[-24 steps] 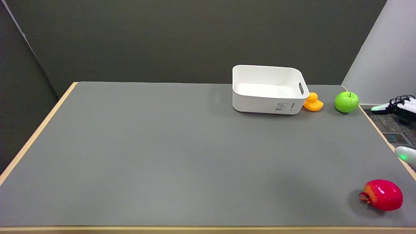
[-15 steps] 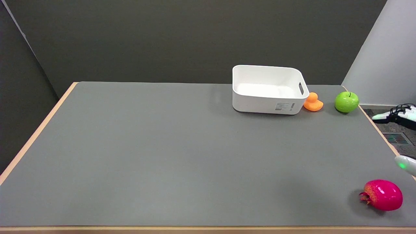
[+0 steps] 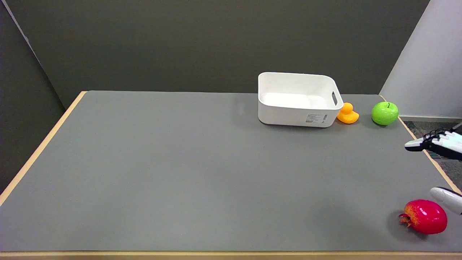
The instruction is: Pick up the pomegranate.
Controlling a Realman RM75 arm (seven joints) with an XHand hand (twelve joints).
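One pomegranate [image 3: 424, 216] lies near the table's [image 3: 180, 173] right edge.

The glossy red pomegranate [image 3: 424, 216] lay at the grey table's [image 3: 180, 173] four o'clock corner; the robot hand [image 3: 442, 169] hovered open just beside it.

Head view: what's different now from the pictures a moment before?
The right hand has come lower in the picture and further in over the table, one of its fingers now close above the pomegranate, holding nothing. Pomegranate, white bin, duck and apple stayed put.
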